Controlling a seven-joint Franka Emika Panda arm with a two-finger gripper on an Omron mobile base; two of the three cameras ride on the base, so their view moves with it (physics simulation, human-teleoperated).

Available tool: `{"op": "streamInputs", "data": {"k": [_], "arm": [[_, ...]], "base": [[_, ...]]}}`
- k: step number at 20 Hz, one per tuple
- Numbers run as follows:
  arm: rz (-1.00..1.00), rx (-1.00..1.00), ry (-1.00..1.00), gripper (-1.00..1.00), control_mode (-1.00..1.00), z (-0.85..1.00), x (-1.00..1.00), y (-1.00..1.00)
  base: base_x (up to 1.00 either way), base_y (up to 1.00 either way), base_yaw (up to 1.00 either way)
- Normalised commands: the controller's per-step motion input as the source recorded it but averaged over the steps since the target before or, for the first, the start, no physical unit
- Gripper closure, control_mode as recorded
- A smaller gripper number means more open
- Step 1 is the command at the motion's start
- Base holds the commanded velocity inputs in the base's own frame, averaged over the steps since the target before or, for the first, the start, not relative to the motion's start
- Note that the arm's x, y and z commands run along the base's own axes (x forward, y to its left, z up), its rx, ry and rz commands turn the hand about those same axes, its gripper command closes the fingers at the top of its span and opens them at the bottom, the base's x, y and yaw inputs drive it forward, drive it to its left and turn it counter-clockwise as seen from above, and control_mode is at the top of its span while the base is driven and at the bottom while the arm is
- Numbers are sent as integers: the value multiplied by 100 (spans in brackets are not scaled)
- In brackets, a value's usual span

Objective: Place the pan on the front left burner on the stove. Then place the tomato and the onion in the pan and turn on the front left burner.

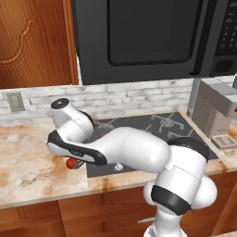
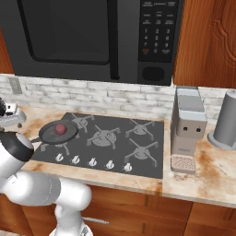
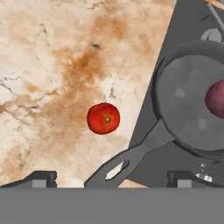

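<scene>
My fingers [image 3: 111,177] stand spread wide, grasping nothing, above the marbled table [image 3: 43,65]. The tomato [image 3: 103,118] lies on it just ahead of them. The pan [image 3: 192,109] sits on the stove [image 2: 143,156] to their right, onion [image 3: 216,99] inside.

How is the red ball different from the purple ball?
The tomato is bright, glossy red; the onion is dull purple-maroon. The tomato lies on the counter beside the stove; the onion sits inside the pan. The onion looks slightly bigger. Both are small and round.
</scene>
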Motion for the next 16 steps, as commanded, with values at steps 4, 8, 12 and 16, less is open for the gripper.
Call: {"op": "streamInputs", "data": {"k": [4, 8, 12, 16], "arm": [[25, 0, 0, -100, -100, -26, 0, -2], [19, 0, 0, -100, -100, -23, 0, 0], [12, 0, 0, -100, -100, -18, 0, 0], [4, -3, 0, -100, -100, -17, 0, 7]], "base": [[0, 0, 0], [0, 0, 0], [0, 0, 0], [0, 0, 0]]}}
